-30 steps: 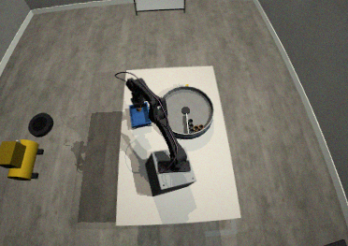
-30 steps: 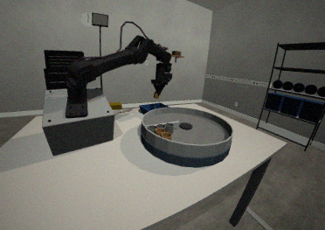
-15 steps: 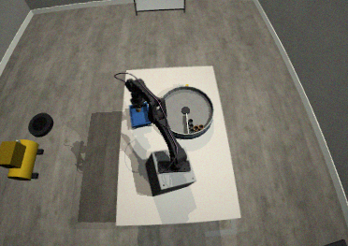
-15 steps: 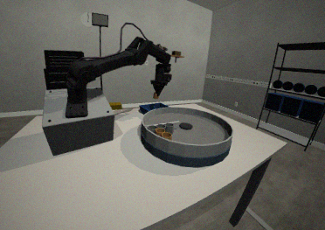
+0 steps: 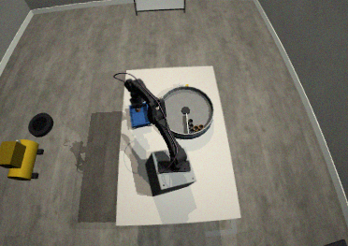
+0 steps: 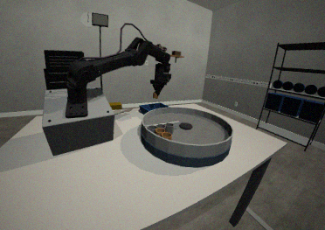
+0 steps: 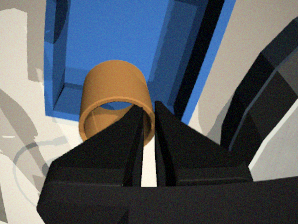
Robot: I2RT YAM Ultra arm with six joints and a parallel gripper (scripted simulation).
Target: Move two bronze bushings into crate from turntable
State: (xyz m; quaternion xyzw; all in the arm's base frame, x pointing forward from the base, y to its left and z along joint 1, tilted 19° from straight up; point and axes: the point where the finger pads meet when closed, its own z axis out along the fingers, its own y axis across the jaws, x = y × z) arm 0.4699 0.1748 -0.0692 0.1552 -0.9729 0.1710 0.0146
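My gripper (image 5: 137, 107) (image 6: 156, 93) (image 7: 149, 110) is shut on the wall of a bronze bushing (image 6: 155, 96) (image 7: 116, 82), one fingertip inside its bore and the other outside. It holds the bushing in the air above the far end of the blue crate (image 5: 140, 119) (image 6: 148, 110) (image 7: 125, 30). The arm and bushing hide part of the crate, and I cannot tell whether anything lies in it. On the turntable (image 5: 198, 106) (image 6: 197, 148), two bronze bushings (image 5: 201, 126) (image 6: 166, 135) stand near the rim beside several dark grey bushings (image 5: 191, 121) (image 6: 169, 127).
The turntable's high rim stands just right of the crate in the top view. A thin pale bar (image 5: 187, 120) runs from the dark hub (image 5: 185, 110) (image 6: 185, 126) towards the rim, by the bushings. The arm's box-shaped base (image 5: 175, 180) (image 6: 80, 134) stands on the same table.
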